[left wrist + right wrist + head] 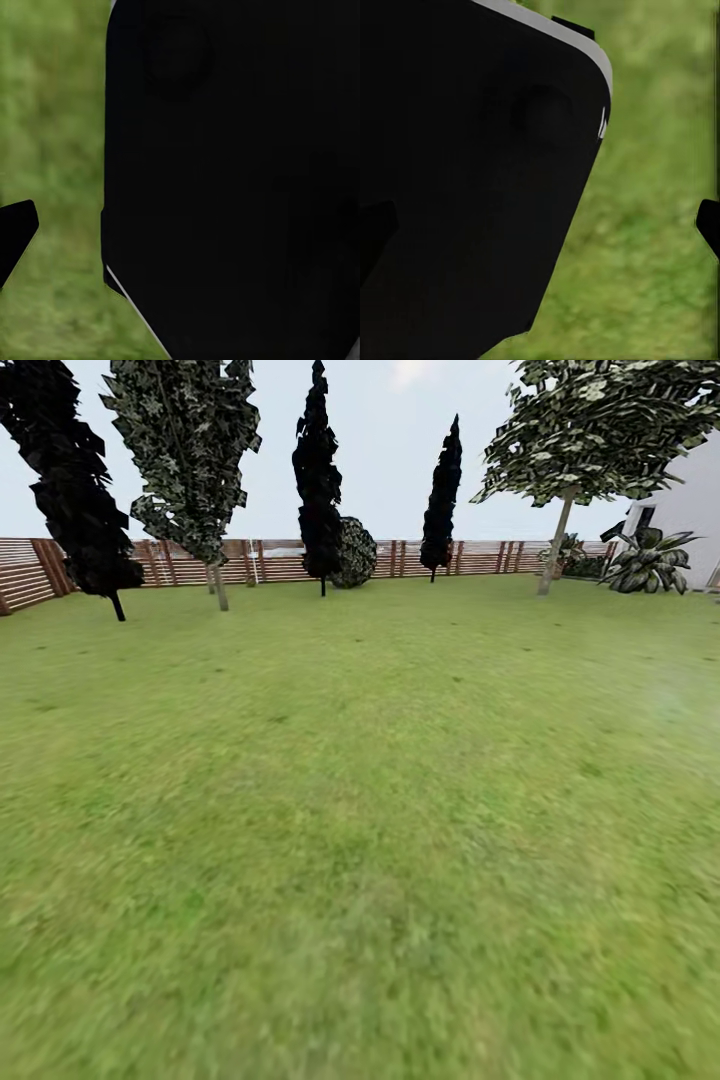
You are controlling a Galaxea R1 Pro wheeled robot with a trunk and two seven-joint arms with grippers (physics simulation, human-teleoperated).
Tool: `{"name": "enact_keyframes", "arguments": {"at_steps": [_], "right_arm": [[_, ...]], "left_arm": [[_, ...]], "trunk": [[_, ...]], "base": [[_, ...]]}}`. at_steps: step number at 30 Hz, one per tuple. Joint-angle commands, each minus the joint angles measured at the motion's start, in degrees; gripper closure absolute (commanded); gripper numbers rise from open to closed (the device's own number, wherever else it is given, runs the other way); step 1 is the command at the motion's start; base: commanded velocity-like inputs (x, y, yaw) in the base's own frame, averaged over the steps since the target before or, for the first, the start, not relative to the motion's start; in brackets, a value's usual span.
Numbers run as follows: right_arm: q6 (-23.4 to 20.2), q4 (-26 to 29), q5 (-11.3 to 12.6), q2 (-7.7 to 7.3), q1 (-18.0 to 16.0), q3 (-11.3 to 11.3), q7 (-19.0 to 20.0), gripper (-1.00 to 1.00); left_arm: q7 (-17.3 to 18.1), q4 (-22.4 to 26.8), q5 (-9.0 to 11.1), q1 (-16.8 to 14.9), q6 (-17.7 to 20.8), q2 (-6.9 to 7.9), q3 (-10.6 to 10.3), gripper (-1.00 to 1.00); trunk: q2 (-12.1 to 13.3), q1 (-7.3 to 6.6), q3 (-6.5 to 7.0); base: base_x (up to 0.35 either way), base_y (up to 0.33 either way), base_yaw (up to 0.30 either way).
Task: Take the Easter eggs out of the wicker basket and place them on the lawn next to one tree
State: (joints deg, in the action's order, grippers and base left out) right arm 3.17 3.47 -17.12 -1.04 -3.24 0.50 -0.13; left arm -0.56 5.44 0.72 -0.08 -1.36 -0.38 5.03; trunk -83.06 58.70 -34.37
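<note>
- In the left wrist view, a dark tip of the left gripper [13, 234] pokes in at the edge. A big black part of the robot [240, 180] blocks most of the picture. I cannot tell if this gripper is apart or together.
- In the right wrist view, a small dark tip of the right gripper [708, 225] shows at one edge, and a big black part with a pale rim sits in front. I cannot tell its state either. Nothing can be seen held in either one.
- Past the black parts there is just blurry green grass.
- In the head view the lawn [360, 840] spreads wide and flat all the way to the fence [280, 560].
- A tree [556, 540] with a pale trunk and spotty leaves stands far off at the right, near a white wall [690, 500] and a leafy plant [648, 565].
- Another pale-trunk tree [218, 582] stands far off at the left.
- Thin black trees [320, 480] and a round bush [354, 552] stand by the fence.
- No eggs or basket can be seen on this grass. I think the robot is on its way, and the egg job may be hardly begun. It must find the basket, then carry all three eggs to one tree.
</note>
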Motion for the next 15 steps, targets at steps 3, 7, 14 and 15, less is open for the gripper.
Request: {"name": "enact_keyframes", "arguments": {"at_steps": [3,7,14,15], "right_arm": [[0.17,-0.04,-0.32,0.04,-0.02,0.01,0.01,-1.00],[0.17,-0.04,-0.27,0.07,-0.03,-0.04,0.02,-1.00],[0.17,-0.04,-0.28,-0.01,-0.02,0.03,0.04,-1.00],[0.17,-0.04,-0.28,-0.01,-0.02,0.03,0.02,-1.00]], "left_arm": [[-0.05,0.01,0.08,-0.01,-0.14,-0.01,0.41,-1.00],[-0.05,0.01,0.08,-0.01,-0.14,0.00,0.41,-1.00],[-0.05,0.01,0.08,-0.01,-0.14,-0.01,0.41,-1.00],[-0.05,0.01,0.08,-0.01,-0.14,-0.02,0.41,-1.00]], "trunk": [[-0.02,0.03,-0.05],[-0.02,0.03,-0.05],[-0.02,0.03,-0.05],[-0.02,0.03,-0.05]], "base": [[0.326,0.000,0.000],[0.326,0.000,0.000],[0.326,0.000,0.000],[0.326,0.000,0.000]]}}
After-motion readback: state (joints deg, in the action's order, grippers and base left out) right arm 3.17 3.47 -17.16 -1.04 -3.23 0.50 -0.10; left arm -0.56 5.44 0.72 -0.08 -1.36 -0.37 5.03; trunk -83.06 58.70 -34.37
